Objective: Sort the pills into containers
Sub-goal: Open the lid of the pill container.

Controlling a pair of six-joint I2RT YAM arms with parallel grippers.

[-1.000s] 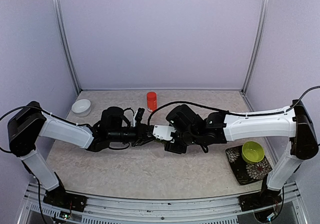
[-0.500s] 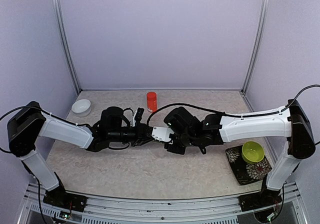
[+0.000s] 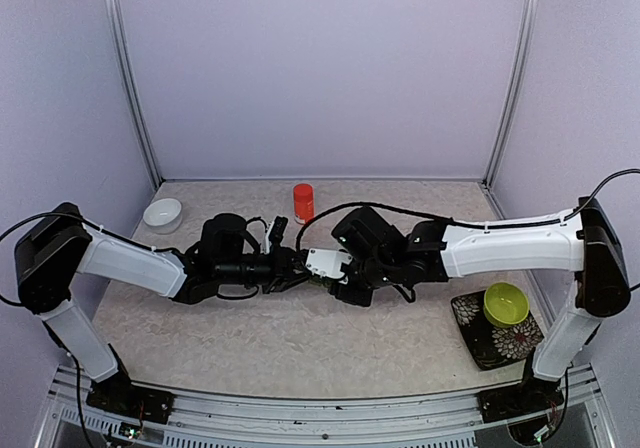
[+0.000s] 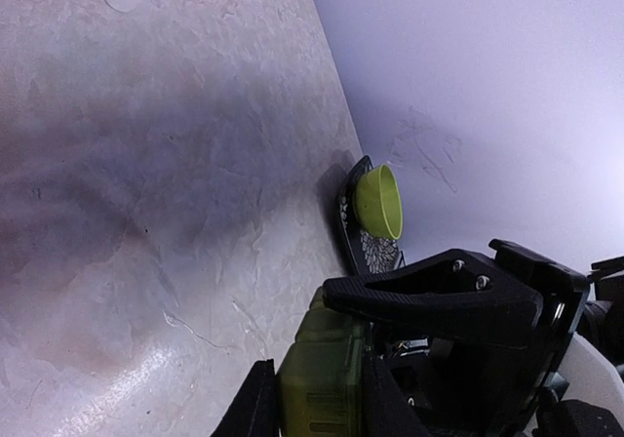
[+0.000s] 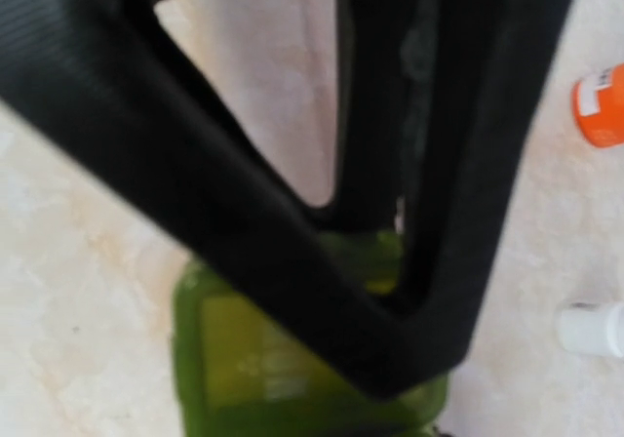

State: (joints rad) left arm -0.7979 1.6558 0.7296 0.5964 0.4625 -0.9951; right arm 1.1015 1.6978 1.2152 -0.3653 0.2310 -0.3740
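Roughly at the middle of the tabletop (image 3: 300, 343): green pill box (image 4: 327, 364), clamped from both sides by the left pincer (image 4: 320, 408), closed snug on it. Facing it, right pincer (image 3: 320, 272), dark fingers (image 5: 244, 222) across the box top; gripping or merely touching, cannot tell. Farther back, orange bottle (image 3: 303, 202); far right, lime bowl (image 3: 505, 303) on patterned mat (image 3: 468, 313).

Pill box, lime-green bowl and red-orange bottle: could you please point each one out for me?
pill box (image 4: 324, 383), left wrist view, on its green side wall.
lime-green bowl (image 3: 505, 309), top external view, on its inner wall.
red-orange bottle (image 3: 303, 204), top external view, on its body.
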